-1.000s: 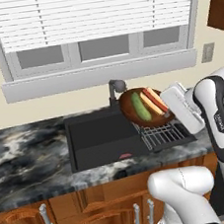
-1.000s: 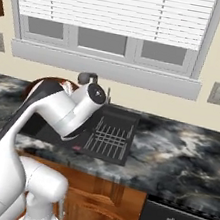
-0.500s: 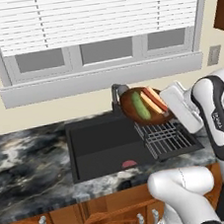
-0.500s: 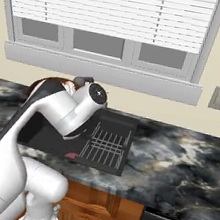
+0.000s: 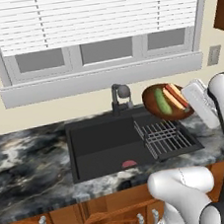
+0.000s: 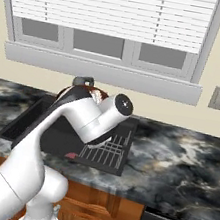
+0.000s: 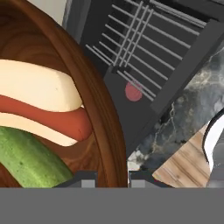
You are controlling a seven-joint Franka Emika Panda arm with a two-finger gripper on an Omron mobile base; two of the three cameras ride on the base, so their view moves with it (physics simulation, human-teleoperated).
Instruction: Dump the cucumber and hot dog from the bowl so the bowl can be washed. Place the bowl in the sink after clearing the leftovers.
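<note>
The reddish-brown bowl (image 5: 150, 107) hangs tilted in the air above the grey wire rack (image 5: 164, 137), its inside facing the left base camera. Inside it the green cucumber (image 5: 162, 101) lies beside the hot dog (image 5: 175, 96). My gripper (image 5: 189, 101) is shut on the bowl's right rim. In the hand view the gripper (image 7: 113, 177) pinches the bowl rim (image 7: 94, 100), with the hot dog (image 7: 52, 118) and cucumber (image 7: 30, 162) close by. The black sink (image 5: 100, 145) with its red drain spot (image 5: 129, 164) lies below and to the left. My arm hides most of the bowl (image 6: 88, 93) in the right base view.
The black faucet (image 5: 118, 96) stands behind the sink, just left of the bowl. Marbled counter (image 5: 25, 159) runs left of the basin and the counter (image 6: 184, 160) goes on to the right. A window sill (image 5: 100, 78) crosses the wall behind.
The whole picture has shifted, so the camera has moved. The bowl, still held and tilted with both foods inside, now sits farther right of the faucet, over the rack.
</note>
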